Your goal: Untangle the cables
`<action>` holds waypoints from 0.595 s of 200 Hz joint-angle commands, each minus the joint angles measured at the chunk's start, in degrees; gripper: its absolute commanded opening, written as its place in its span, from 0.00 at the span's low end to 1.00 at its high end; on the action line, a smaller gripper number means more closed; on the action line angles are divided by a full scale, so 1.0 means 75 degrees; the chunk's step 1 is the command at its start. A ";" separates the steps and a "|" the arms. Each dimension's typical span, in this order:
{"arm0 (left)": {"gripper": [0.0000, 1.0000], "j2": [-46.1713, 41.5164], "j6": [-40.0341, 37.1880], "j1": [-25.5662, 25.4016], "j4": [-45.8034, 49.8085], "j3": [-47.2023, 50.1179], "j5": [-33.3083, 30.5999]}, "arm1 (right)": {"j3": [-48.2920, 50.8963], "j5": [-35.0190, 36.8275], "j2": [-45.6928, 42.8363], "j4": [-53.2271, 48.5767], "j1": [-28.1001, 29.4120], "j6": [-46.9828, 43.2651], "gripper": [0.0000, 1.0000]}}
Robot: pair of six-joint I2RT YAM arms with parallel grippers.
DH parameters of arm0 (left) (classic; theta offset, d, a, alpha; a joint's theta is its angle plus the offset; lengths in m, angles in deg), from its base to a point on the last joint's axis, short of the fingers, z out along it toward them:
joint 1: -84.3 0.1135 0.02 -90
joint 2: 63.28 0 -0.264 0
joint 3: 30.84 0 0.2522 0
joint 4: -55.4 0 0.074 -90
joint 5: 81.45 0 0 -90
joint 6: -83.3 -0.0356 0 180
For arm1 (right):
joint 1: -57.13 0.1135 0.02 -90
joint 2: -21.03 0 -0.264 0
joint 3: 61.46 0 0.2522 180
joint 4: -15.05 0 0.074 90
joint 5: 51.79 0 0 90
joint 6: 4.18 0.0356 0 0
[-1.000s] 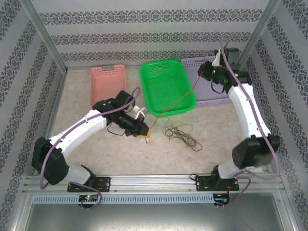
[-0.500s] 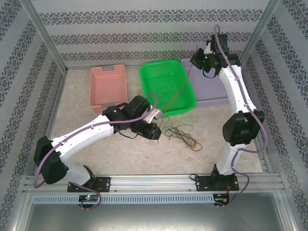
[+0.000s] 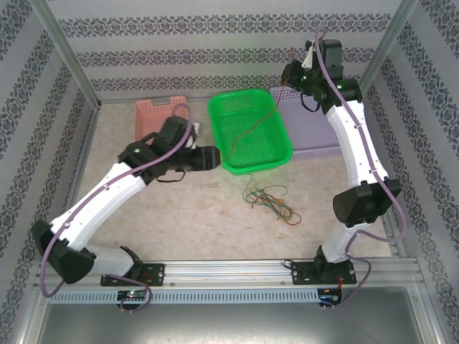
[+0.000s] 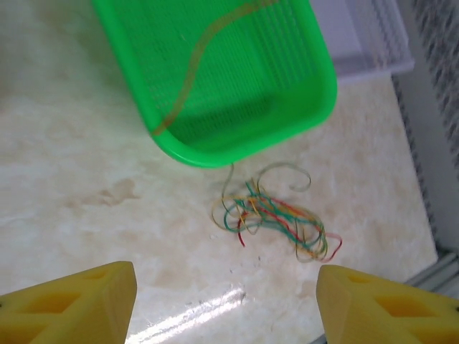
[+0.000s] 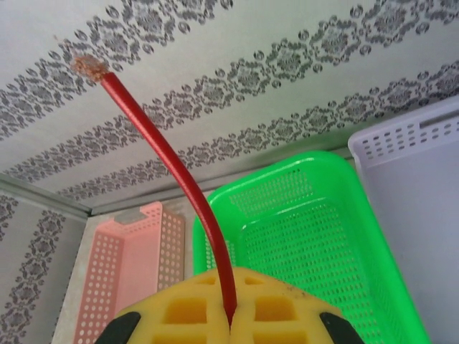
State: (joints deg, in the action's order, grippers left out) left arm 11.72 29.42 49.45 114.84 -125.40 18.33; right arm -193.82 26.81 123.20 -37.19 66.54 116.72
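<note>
The left fingers have risen higher above the bench and swung back to the near left corner of the green basket. In the wrist view they stand wide apart with nothing between them. Behind that arm, the part of the pink basket that can be seen has nothing in it.

One red cable has come away from the tangle. It now slants across the green basket with its low end at the near left rim, though I cannot tell whether it rests on the mesh. I judge that one strand is freed and only needs setting down. The other cables, green, yellow and red, lie knotted on the bench just in front of the green basket.

The right fingers, clamped tight on the red cable's upper end, have climbed high above the lavender basket, which holds nothing I can see.
</note>
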 commanded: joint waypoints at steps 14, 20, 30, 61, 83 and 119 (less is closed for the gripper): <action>0.66 -0.0622 0.0573 0.0402 0.0243 0.0561 0.0021 | -0.1030 0.0443 0.0240 0.0274 -0.0016 0.0161 0.00; 0.65 -0.0713 0.0634 0.0410 0.0208 0.0681 0.0041 | -0.1283 0.0469 0.0330 0.0159 -0.0012 0.0125 0.00; 0.65 -0.0851 0.0744 0.0411 0.0130 0.0879 0.0085 | -0.1625 0.0466 0.0486 -0.0101 -0.0013 0.0037 0.00; 0.64 -0.1182 0.0971 0.0425 0.0141 0.1256 0.0076 | -0.1509 0.0415 0.0507 -0.0635 -0.0001 -0.0423 0.00; 0.63 -0.1223 0.0984 0.0416 0.0297 0.1390 0.0139 | -0.1292 0.0051 0.0417 -0.0978 -0.0001 -0.0679 0.00; 0.62 -0.1362 0.1152 0.0416 0.0235 0.1731 0.0019 | -0.0505 -0.0551 0.0648 -0.0637 -0.0059 -0.0497 0.00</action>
State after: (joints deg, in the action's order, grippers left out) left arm 2.89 36.13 52.18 115.29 -114.20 18.94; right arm -201.28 26.79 126.33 -42.20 66.51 113.38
